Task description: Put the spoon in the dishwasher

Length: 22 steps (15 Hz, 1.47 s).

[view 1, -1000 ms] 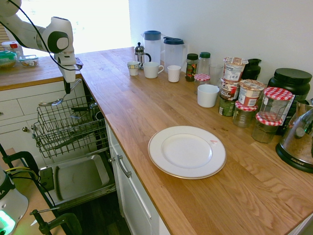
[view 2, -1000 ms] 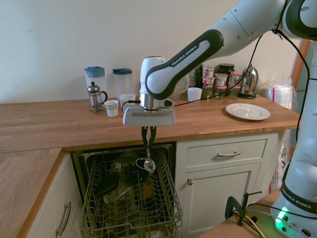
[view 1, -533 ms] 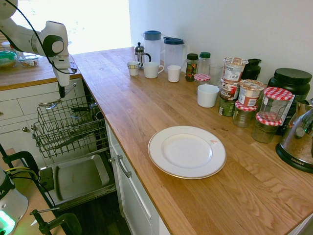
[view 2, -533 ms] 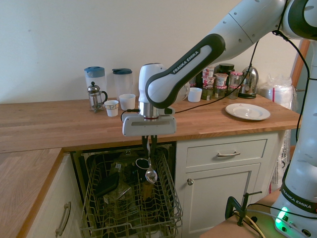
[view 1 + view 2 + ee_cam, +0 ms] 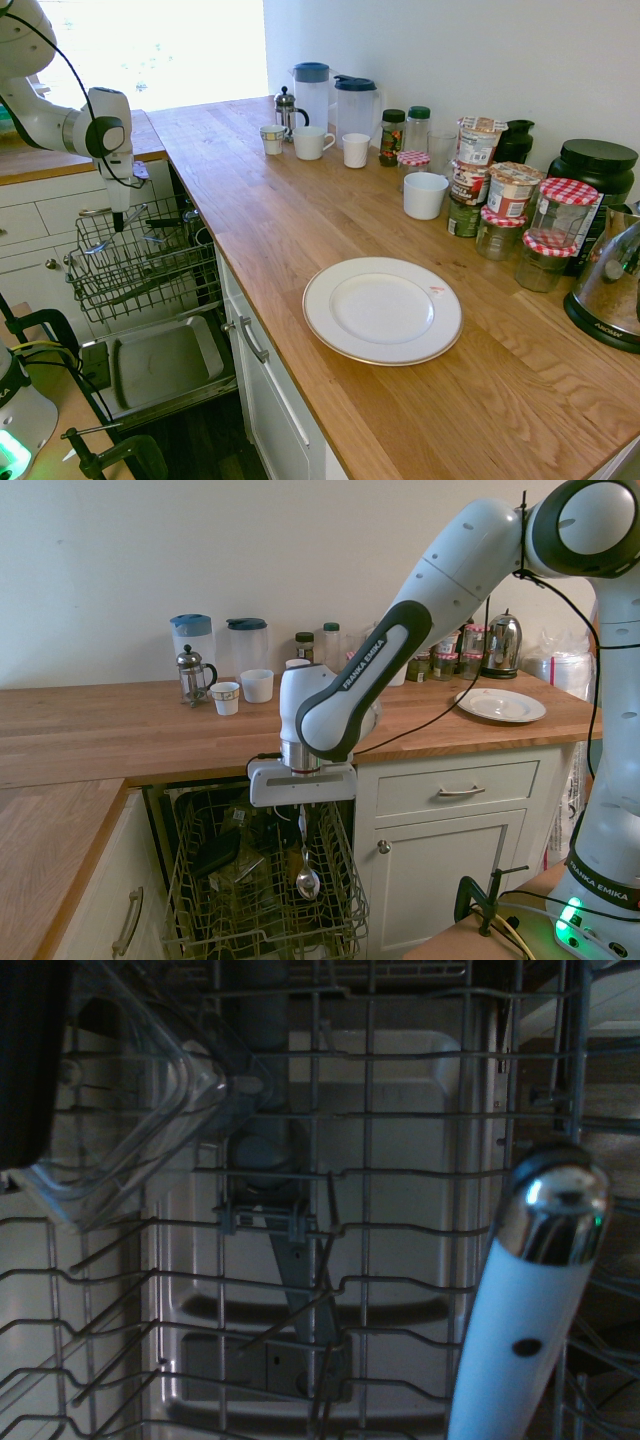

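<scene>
A kitchen, taken in from the second exterior view. Nearest, at about six o'clock in the picture, the dishwasher (image 5: 265, 900) stands open beneath a wooden counter (image 5: 120, 735), its dark wire rack (image 5: 200, 920) pulled out and partly loaded with dark items too dim to name. The grey door (image 5: 160, 365) lies folded down flat, seen best from the first exterior view.

Directly above the rack hangs the gripper (image 5: 302, 815) of a white robot arm, pointing straight down. Its two fingers are clenched on the top end of the spoon (image 5: 307, 870). The spoon hangs below the hand at six o'clock, long axis upright, handle up, shiny oval bowl at the bottom. The bowl sits down among the rack's wires at the right side of the basket; whether it touches any wire cannot be told. In the wrist view the spoon rises in front of the rack's grid, with a clear plastic container (image 5: 130, 1110) lying in the rack beyond.

Judging by this, the spoon is already over its target, so the coming move looks like a short drop and a release.

Farther back, on the counter at ten o'clock, stand two jugs (image 5: 190, 640) and a small coffee press (image 5: 193, 675). At two o'clock lies a white plate (image 5: 500, 705), with jars (image 5: 445, 640) behind.
</scene>
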Each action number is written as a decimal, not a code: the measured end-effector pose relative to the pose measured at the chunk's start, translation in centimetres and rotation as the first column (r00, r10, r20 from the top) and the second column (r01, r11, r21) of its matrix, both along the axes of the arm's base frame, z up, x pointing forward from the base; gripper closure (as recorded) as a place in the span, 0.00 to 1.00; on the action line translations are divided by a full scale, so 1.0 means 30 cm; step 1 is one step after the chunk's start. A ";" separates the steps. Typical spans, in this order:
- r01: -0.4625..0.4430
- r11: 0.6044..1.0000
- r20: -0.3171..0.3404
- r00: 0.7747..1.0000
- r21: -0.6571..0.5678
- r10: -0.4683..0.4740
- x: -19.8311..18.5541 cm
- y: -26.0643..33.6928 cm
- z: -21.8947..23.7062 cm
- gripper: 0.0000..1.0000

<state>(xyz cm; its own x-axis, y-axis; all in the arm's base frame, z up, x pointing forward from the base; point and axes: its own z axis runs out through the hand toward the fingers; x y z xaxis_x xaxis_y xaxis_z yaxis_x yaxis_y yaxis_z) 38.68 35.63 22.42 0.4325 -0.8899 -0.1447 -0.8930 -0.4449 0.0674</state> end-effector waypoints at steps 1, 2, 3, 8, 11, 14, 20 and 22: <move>0.004 1.000 -0.007 1.000 -0.006 -0.004 0.003 -0.009 -0.033 1.00; 0.011 1.000 -0.015 1.000 -0.012 -0.011 0.009 -0.019 -0.067 1.00; 0.016 1.000 -0.024 1.000 -0.017 -0.017 0.017 -0.027 -0.104 1.00; 0.030 0.999 -0.064 0.997 -0.024 -0.032 0.092 -0.038 -0.302 1.00; 0.028 0.999 -0.088 0.996 -0.026 -0.030 0.119 -0.035 -0.392 0.00; 0.021 1.000 -0.092 0.996 -0.021 -0.023 0.137 -0.018 -0.421 0.00; 0.012 1.000 -0.093 0.996 -0.021 -0.014 0.130 -0.007 -0.429 0.00; 0.010 1.000 -0.091 0.996 -0.020 -0.012 0.128 -0.004 -0.429 0.00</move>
<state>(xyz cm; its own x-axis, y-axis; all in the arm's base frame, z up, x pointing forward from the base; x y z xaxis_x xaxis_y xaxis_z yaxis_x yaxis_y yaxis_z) 42.53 35.51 9.56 0.4086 -0.8976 -0.1656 -0.8874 -0.4331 0.1578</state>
